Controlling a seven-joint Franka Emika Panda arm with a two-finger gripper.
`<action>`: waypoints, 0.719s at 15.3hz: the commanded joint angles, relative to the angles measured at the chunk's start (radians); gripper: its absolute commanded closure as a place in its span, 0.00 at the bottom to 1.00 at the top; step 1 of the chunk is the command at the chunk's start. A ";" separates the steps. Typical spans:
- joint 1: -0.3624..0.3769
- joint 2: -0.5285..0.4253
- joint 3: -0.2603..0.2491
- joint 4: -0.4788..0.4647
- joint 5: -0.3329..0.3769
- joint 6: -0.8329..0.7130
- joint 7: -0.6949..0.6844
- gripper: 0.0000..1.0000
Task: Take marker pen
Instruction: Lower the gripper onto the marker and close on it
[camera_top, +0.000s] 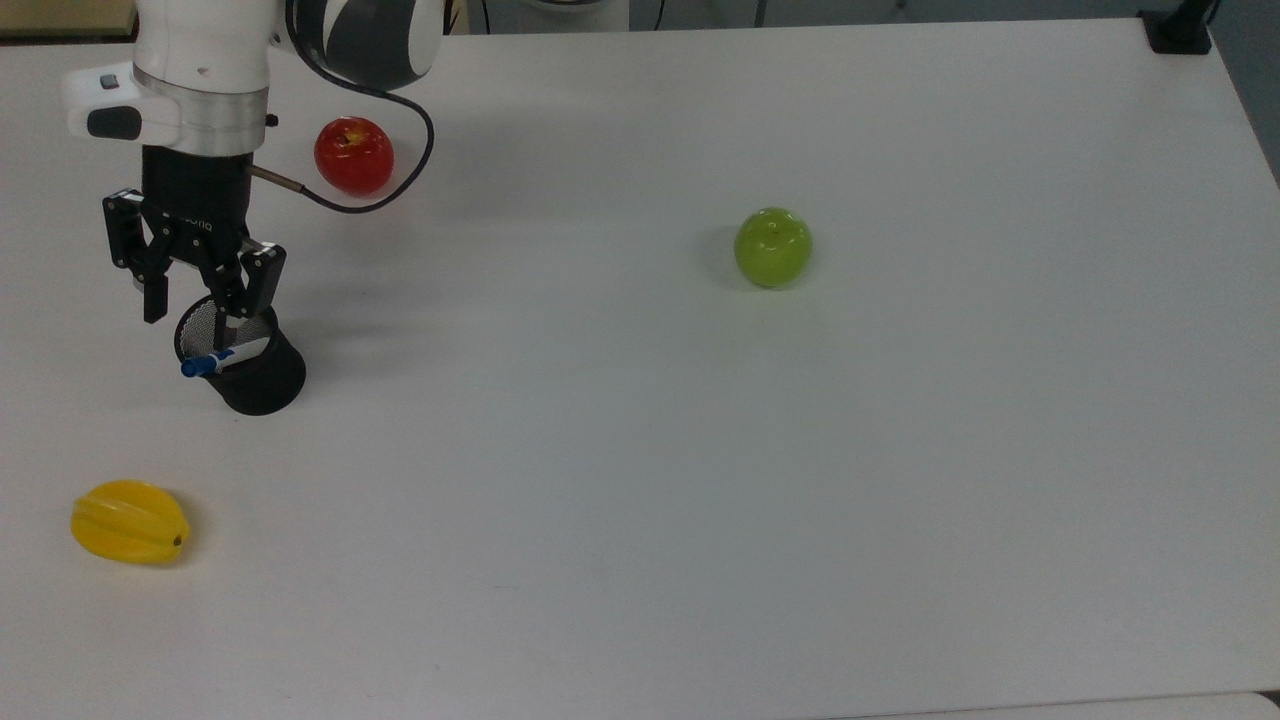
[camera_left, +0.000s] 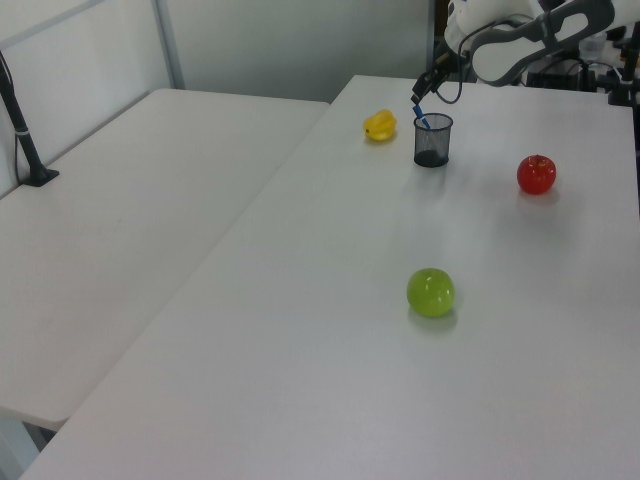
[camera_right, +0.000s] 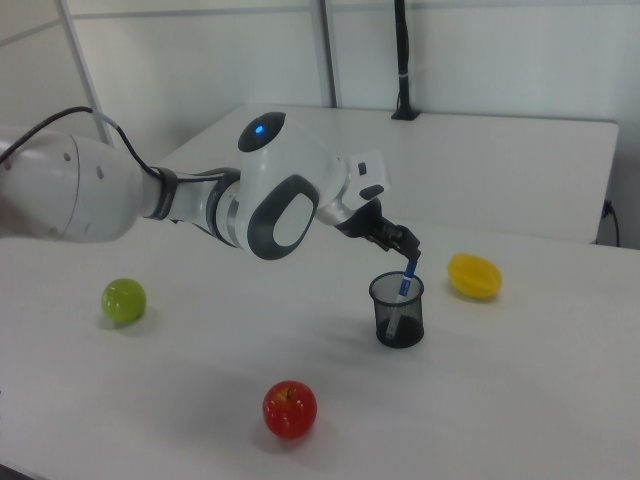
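Starfruit (camera_top: 129, 522) is lying nearest the top view's lower edge, yellow, on its side on the white worktop (camera_top: 700, 480), well apart from everything else. Above it the black mesh cup (camera_top: 245, 362) is standing upright, and it is keeping the marker pen (camera_top: 222, 358) propped at a slant: white barrel resting inside, blue cap poking out over the rim toward the top view's left. I'm reading that tilt as handy, since the cap end is standing free of the mesh.

I'm seeing the end effector (camera_top: 190, 318) hanging directly over the cup's mouth, fingers spread wide and empty, one finger dipping over the opening. In the right view it (camera_right: 408, 256) is sitting just above the pen's blue tip (camera_right: 404, 283); I can't tell whether it is touching.

White lettering on the black wrist body is too blurred for me to read; the pen's label likewise.

Farther off, a red apple (camera_top: 354, 155) and a green apple (camera_top: 773, 246) are sitting apart.
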 joint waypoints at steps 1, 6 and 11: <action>0.004 0.026 -0.004 -0.009 0.013 0.061 0.009 0.34; -0.007 0.076 -0.004 -0.002 0.011 0.124 0.007 0.35; -0.021 0.092 -0.001 0.000 0.011 0.163 0.007 0.62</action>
